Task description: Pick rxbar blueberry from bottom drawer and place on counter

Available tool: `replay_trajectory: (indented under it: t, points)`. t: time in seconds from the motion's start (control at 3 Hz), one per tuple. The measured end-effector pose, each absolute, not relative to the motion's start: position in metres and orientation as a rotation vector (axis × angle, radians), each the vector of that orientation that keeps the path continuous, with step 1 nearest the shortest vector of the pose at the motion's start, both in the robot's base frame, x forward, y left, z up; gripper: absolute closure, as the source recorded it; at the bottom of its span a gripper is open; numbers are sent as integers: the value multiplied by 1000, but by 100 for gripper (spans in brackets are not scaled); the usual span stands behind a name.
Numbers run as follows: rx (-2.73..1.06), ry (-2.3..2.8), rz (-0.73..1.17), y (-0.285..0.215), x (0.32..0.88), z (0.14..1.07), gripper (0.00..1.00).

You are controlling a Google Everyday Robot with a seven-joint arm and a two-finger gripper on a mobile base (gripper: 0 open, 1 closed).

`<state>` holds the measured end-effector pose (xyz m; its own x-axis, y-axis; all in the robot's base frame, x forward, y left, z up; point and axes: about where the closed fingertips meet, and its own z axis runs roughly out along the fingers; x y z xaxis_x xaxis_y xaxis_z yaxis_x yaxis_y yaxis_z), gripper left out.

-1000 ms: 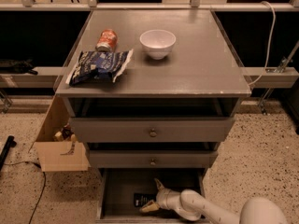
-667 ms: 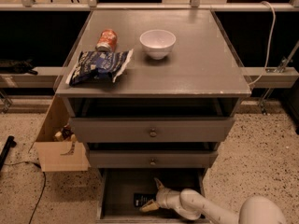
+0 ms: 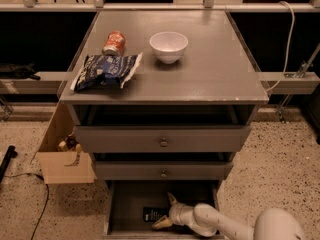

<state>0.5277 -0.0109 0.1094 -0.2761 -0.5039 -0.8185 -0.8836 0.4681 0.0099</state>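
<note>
Hand (image 3: 165, 211) perhaps astride rxbar (image 3: 151, 214); bottom drawer (image 3: 129, 200)

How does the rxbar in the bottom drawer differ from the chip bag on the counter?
The rxbar is small, flat and dark; the chip bag is larger, crinkled, blue and white. The rxbar lies in the open bottom drawer; the chip bag lies on the counter, near its left edge. The gripper is in the drawer, fingers spread around the rxbar; the chip bag is untouched. Both are wrapped snacks lying flat.
</note>
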Motion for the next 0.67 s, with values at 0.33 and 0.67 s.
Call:
replay_trajectory:
  t: [0.33,0.67]
  points:
    - [-1172,1953,580,-21,530,109,0]
    - [-1174,1956,575,-22,530,109,17]
